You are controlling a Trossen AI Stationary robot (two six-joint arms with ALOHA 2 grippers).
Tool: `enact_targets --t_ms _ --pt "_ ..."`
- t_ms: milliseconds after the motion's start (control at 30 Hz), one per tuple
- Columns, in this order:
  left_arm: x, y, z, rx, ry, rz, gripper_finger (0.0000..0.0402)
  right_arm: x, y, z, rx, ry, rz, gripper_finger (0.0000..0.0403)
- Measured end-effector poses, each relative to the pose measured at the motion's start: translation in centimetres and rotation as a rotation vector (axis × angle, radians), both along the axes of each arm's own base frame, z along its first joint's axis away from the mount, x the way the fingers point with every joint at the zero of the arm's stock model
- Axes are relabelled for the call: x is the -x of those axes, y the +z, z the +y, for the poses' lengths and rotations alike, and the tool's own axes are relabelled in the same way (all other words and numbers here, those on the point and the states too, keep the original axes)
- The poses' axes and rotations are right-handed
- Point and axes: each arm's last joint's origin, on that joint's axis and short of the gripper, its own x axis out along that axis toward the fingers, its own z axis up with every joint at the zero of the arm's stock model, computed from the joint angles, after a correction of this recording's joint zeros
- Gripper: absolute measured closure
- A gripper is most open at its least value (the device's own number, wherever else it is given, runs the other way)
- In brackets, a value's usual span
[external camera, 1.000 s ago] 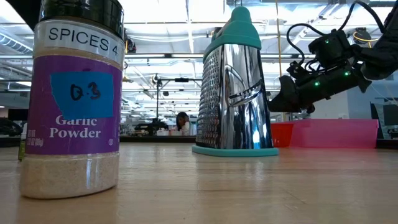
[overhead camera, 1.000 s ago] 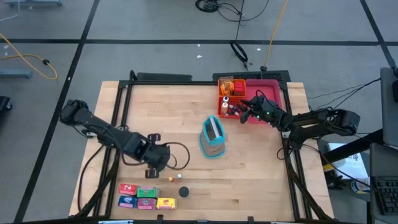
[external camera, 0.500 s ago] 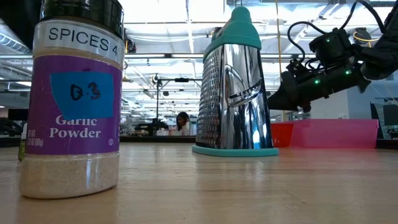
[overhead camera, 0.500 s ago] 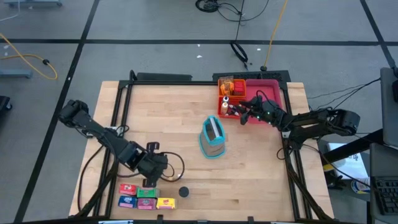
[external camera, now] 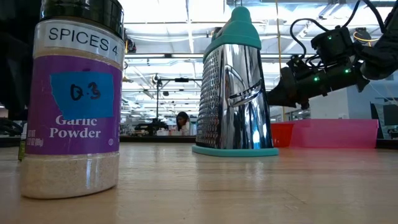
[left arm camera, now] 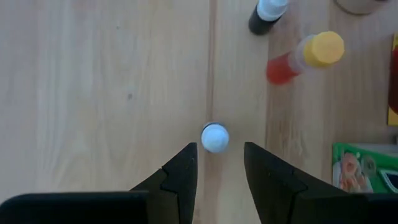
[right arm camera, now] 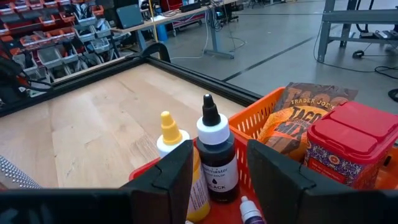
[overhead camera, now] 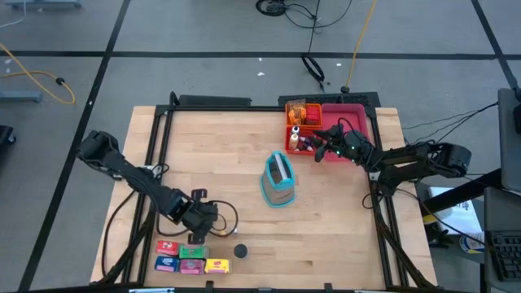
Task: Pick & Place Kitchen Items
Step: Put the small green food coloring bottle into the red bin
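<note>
While the left gripper [left arm camera: 217,163] is hovering released over a white-capped bottle [left arm camera: 215,137], the right gripper [right arm camera: 217,163] is gaping above the orange tray [right arm camera: 266,122] at two o'clock.

The jar [external camera: 76,99] is showing "SPICES 4", "Garlic Powder" and a blue tag reading "03". The packet [right arm camera: 303,119] is reading "TRADER JOE'S" and "TACO".

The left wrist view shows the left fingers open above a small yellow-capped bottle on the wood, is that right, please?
Not quite: the left wrist view shows the cap between the open fingers of the left gripper is white. The yellow-capped bottle lies farther off.
</note>
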Motion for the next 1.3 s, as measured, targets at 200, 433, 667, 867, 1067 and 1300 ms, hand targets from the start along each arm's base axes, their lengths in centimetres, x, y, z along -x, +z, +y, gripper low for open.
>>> enact_targets --t_ms 200,433,667,867,1067,1300 --pt "0.2 -1.7 0.1 0.029 -0.002 -0.048 0.027 0.0 0.0 0.0 0.0 0.0 0.0 0.0257" --pt "0.5 -3.1 0.6 0.046 0.005 -0.075 0.027 0.0 0.0 0.0 0.0 0.0 0.0 0.0257" --pt "0.6 -3.4 0.7 0.041 -0.013 -0.081 0.0273 0.0 0.0 0.0 0.0 -0.001 0.0 0.026" --pt "0.3 -3.3 0.9 0.042 -0.021 -0.098 0.0334 0.0 0.0 0.0 0.0 -0.001 0.0 0.0261" --pt "0.1 -3.3 1.3 0.064 -0.01 -0.088 0.0365 0.0 0.0 0.0 0.0 0.0 0.001 0.0261" --pt "0.2 -2.7 2.4 0.055 0.018 -0.076 0.0365 0.0 0.0 0.0 0.0 0.001 0.0 0.0261"
